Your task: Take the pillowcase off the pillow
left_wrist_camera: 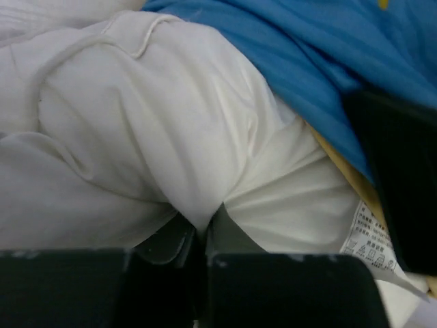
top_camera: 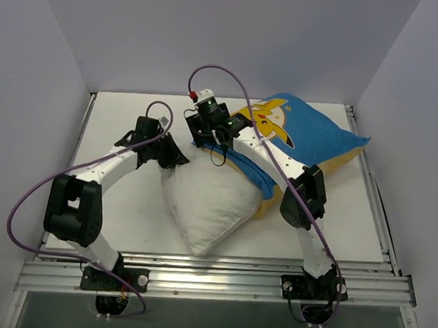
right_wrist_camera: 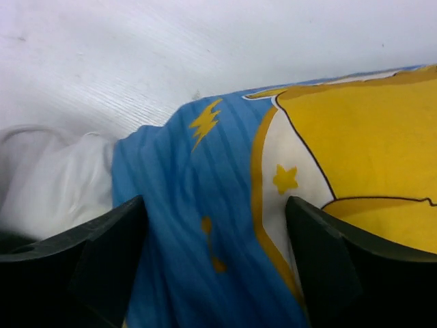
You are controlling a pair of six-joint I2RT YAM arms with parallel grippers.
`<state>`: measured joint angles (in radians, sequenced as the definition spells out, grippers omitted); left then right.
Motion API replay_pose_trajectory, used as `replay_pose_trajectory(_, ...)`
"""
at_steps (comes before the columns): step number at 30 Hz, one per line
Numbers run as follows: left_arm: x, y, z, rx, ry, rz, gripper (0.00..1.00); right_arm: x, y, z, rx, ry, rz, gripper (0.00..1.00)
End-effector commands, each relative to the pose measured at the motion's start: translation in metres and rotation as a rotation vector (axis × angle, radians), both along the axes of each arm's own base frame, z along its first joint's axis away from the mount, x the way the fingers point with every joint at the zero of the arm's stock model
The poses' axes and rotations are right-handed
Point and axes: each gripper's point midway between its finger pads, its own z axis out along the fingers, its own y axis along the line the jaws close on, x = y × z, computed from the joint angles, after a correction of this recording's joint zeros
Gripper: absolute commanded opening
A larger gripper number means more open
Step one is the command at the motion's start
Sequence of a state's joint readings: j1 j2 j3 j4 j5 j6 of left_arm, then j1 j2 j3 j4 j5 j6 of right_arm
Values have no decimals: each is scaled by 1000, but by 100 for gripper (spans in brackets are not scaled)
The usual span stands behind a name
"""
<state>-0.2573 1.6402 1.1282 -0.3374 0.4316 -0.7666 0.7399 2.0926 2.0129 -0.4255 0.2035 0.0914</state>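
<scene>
Stripping stage: about midway, by judgement; the plump white rectangular pillow (top_camera: 209, 200) is roughly half out of the blue striped fabric pillowcase with the yellow cartoon (top_camera: 310, 132), and both lie on the white bench (top_camera: 137, 226).
Left claw (left_wrist_camera: 203, 229): pressed together, pinching a raised fold of the pillow's white cloth at its bared end; a sewn white care tag (left_wrist_camera: 372, 249) lies just beside the claw.
Right claw (right_wrist_camera: 215, 208): spread wide, jaws straddling the pillowcase's blue cloth near its open edge; nothing is gripped.
Pillowcase position: under and to the right of the right claw, its cartoon panel on that side; its open edge crosses the pillow close to the left claw.
Pillow position: the bared half runs back from the left claw toward the arm bases; the covered half lies to the right of the right claw.
Step in hand: anchoring the pillow with one claw while the other is set over the case.
Next move calls for: the right claw to close on the case cloth alone, not the pillow beneath, then draw it away from the left claw's hold.
</scene>
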Motion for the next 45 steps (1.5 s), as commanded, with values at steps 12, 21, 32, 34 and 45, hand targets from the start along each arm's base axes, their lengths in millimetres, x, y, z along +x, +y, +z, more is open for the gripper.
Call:
replay_pose_trajectory(12, -15, 19, 54, 139, -226, -24, 2, 68, -226, 12, -167, -36, -625, 0)
replay_pose_trajectory(21, -40, 85, 114, 224, -284, 130, 2, 91, -400, 75, 219, -159, -1058, 0)
replay_pose_trajectory(32, 12, 127, 146, 275, -366, 245, 2, 105, -268, 83, 501, -95, -580, 4)
replay_pose_trajectory(34, 38, 116, 132, 240, -333, 204, 2, 97, -239, 84, 482, -76, -498, 25)
replay_pose_trajectory(45, 24, 57, 176, 534, -609, -112, 98, -24, -152, 75, 389, -35, -339, 67)
